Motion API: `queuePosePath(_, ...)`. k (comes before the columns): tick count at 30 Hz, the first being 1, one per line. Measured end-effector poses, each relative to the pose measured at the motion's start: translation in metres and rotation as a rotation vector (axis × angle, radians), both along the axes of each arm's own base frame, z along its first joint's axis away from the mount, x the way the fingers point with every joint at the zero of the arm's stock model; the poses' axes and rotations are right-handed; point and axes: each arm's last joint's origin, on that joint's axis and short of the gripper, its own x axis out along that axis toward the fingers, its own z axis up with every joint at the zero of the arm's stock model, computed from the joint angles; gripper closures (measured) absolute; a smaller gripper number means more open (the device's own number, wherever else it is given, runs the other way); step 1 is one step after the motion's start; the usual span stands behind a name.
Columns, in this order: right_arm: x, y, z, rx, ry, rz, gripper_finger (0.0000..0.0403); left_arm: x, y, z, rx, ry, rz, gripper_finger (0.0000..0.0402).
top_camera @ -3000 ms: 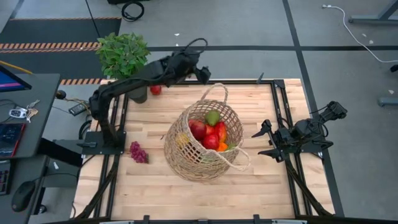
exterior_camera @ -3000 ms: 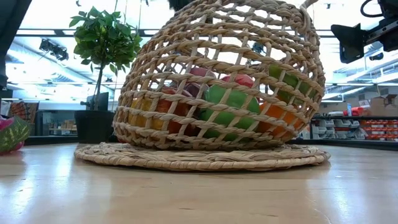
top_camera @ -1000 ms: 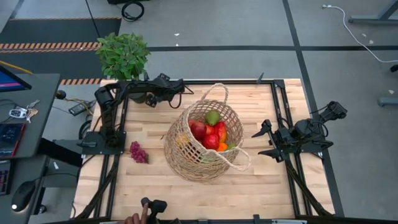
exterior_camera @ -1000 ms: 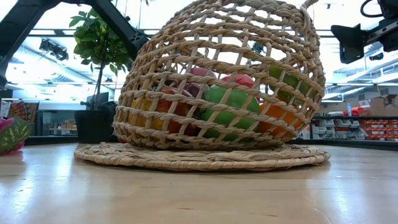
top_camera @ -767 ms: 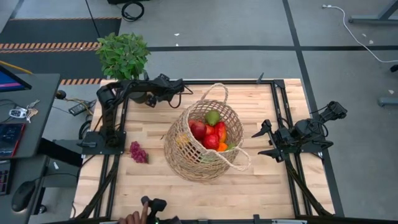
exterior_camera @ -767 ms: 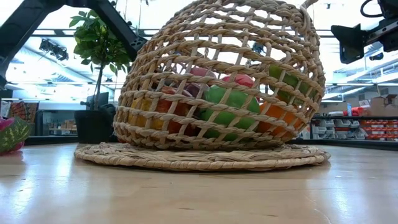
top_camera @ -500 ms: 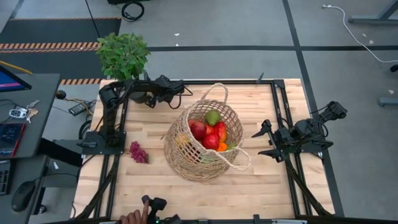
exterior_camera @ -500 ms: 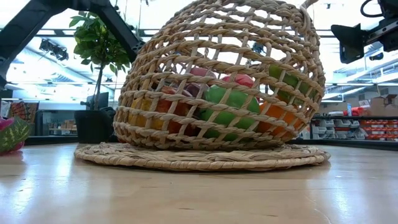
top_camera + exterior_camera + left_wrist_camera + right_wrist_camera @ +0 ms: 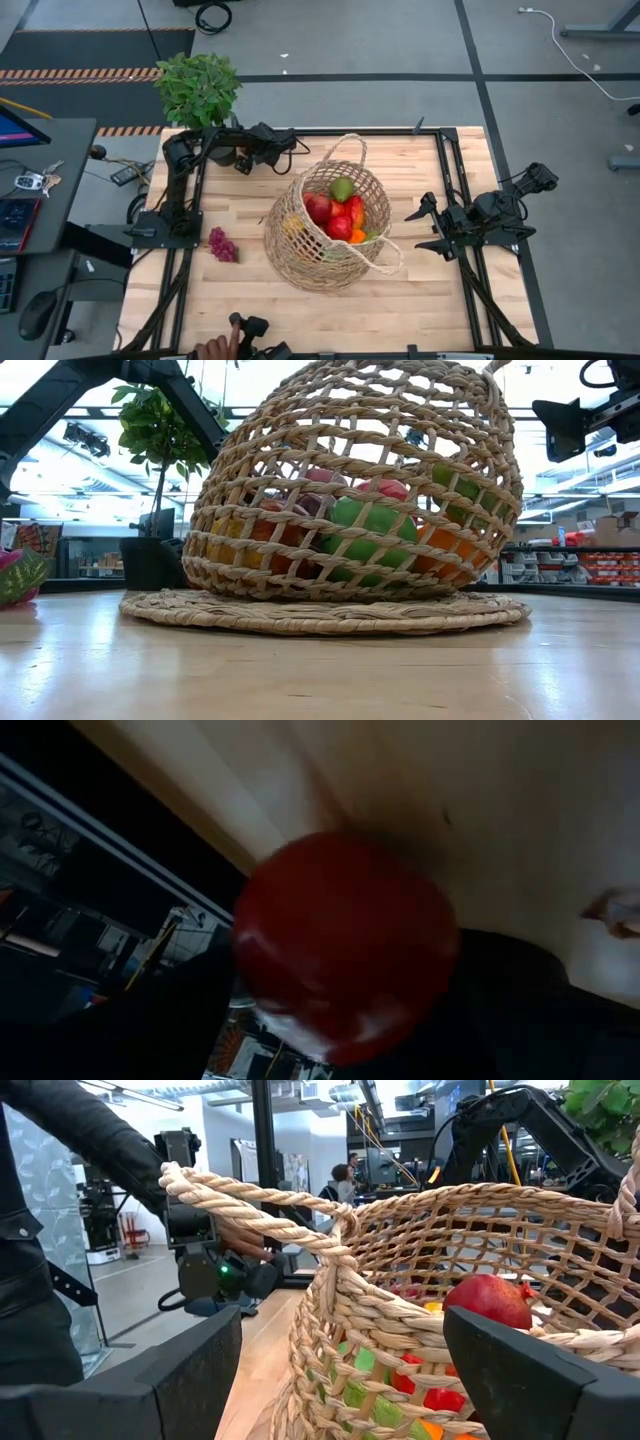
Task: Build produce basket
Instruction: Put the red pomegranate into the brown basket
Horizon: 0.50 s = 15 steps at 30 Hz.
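High view — basket (image 9: 330,232) mid-table, edges clear.

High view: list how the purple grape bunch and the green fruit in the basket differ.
The grape bunch is dark purple and knobbly; the green fruit is smooth and rounded. The grape bunch lies on the table outside the basket; the green fruit sits inside it, atop red pieces. Both are small produce pieces.
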Motion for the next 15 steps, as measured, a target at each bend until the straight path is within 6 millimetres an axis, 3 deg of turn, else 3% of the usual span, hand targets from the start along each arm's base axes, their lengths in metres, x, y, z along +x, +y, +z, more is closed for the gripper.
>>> queuePosePath(10, 0.0, 0.0, 0.0, 0.0, 0.0, 0.0, 0.0053, 0.0, 0.0, 0.0001, -0.01, 0.009, -0.012, 0.0029)
queuePosePath(15, 0.0, 0.0, 0.0, 0.0, 0.0, 0.0, 0.0053, 0.0001, -0.0003, 0.0001, -0.01, 0.009, -0.012, 0.0073)
